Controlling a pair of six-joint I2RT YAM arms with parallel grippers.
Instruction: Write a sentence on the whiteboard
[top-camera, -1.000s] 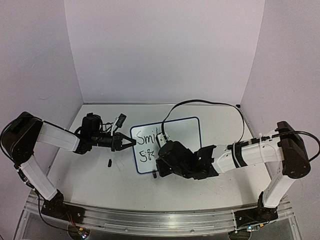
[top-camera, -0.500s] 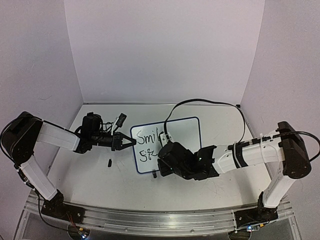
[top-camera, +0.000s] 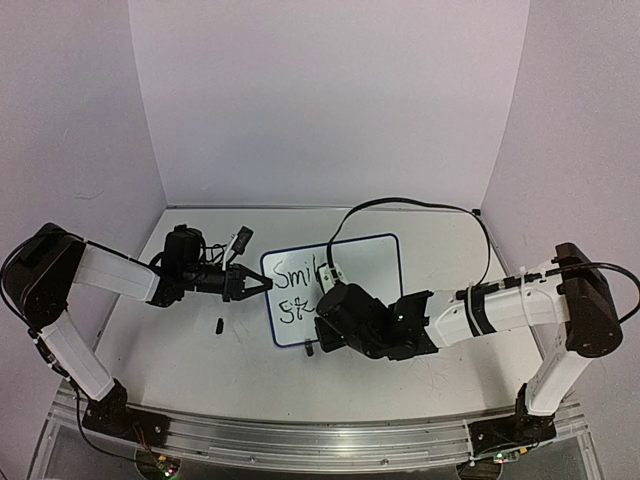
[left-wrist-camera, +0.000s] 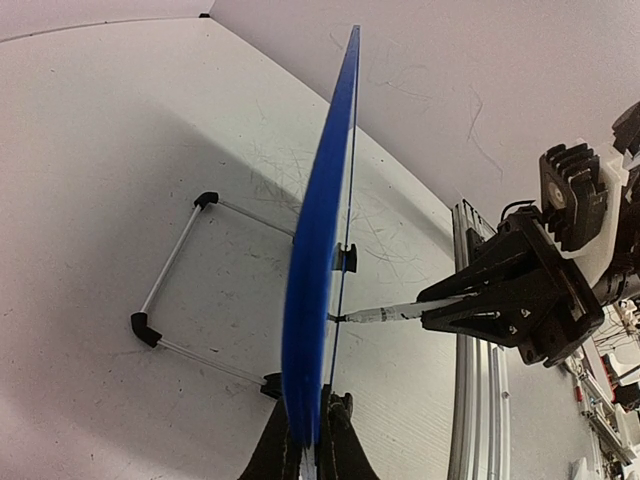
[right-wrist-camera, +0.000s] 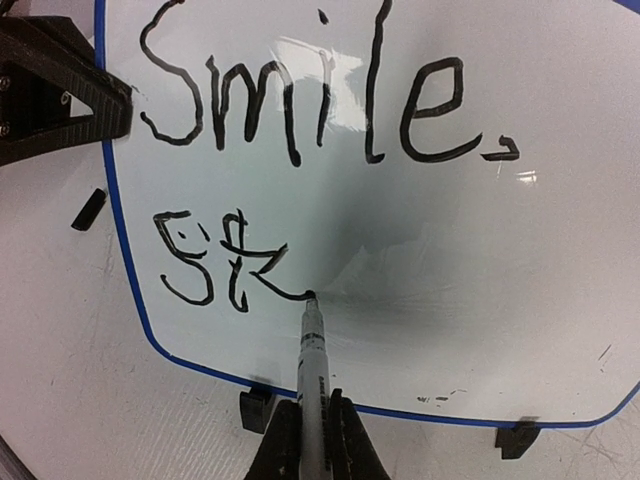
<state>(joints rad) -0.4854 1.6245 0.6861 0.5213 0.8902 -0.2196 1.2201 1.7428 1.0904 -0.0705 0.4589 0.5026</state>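
Observation:
The whiteboard (top-camera: 370, 265) stands tilted on the table, white with a blue rim. My left gripper (top-camera: 262, 284) is shut on its left edge; in the left wrist view the board (left-wrist-camera: 320, 250) is edge-on between the jaws (left-wrist-camera: 312, 440). The sentence (right-wrist-camera: 320, 90) reads "Smile." on top, with "St" and a trailing stroke (right-wrist-camera: 215, 265) below. My right gripper (right-wrist-camera: 315, 430) is shut on a white marker (right-wrist-camera: 313, 360), its black tip touching the board at the stroke's end. In the top view the right gripper (top-camera: 325, 305) covers the board's lower middle.
A small black marker cap (top-camera: 218, 324) lies on the table left of the board. A wire stand (left-wrist-camera: 170, 265) props the board from behind. A black cable (top-camera: 420, 205) arcs over the right arm. A metal rail (top-camera: 300, 440) runs along the near edge.
My right gripper has shifted slightly to the right with the marker on the second line. The left arm and the board have stayed still.

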